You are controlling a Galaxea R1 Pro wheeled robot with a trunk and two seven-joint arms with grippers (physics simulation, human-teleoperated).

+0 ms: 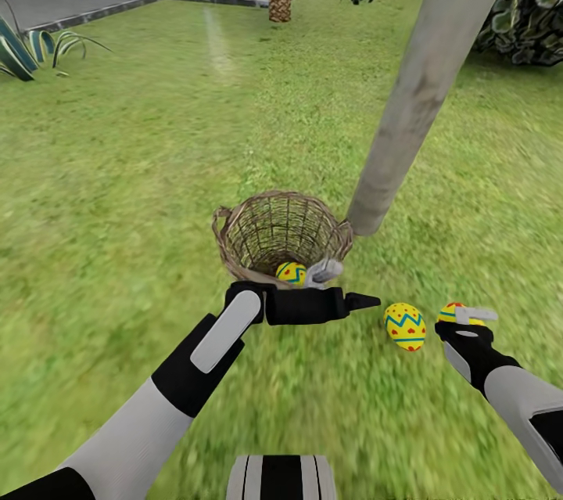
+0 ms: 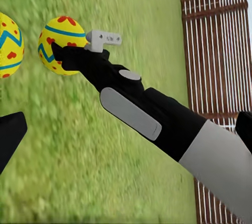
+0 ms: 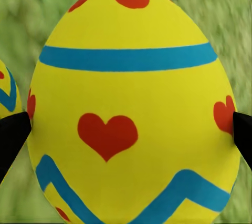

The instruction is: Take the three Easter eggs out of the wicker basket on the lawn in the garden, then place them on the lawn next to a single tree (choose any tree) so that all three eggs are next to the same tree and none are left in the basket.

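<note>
Head view gives us one egg (image 1: 405, 326) on the lawn (image 1: 117, 195) by the tree (image 1: 438, 85), a second (image 1: 452, 313) gripped in our right gripper (image 1: 467, 320), a third (image 1: 291, 273) in the basket (image 1: 234, 238) beside our left gripper (image 1: 344, 287), its jaws spread.

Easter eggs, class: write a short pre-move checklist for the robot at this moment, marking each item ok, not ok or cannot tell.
1. Wicker basket emptied: not ok; one egg is inside it.
2. An egg already on the lawn near the tree: ok; a loose egg lies on the grass near the trunk's foot.
3. Right gripper grasping its egg: ok; a fingertip sits against each side.
4. That held egg touching the ground: cannot tell.
5. Left gripper free for the basket egg: ok; it sits at the basket's near rim, empty and spread wide.
</note>
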